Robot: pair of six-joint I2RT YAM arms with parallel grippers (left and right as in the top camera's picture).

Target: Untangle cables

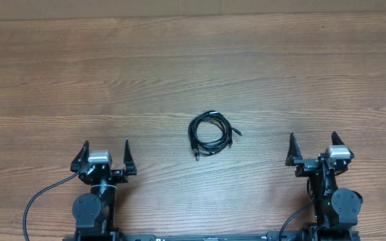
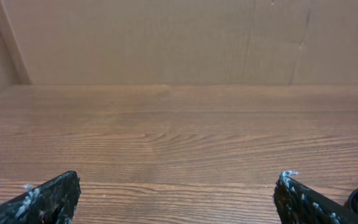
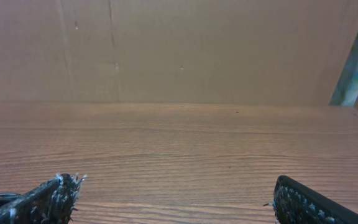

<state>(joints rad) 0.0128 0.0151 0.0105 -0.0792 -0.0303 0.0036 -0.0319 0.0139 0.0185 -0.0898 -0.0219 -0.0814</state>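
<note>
So left gripper (image 1: 106,148) and right gripper (image 1: 313,142) sit spread wide, flanking the coiled cables (image 1: 210,132) (ready pose, I'd guess).

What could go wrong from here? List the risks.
1. The thin black cords lie in one tight coil; the open left tool or open right tool may pinch several strands together.
2. Pulling one loose plug end could tighten the loops rather than free them.

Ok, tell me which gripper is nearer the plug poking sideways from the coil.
Right: the plug juts toward the right gripper; the left gripper lies beyond the coil.
</note>
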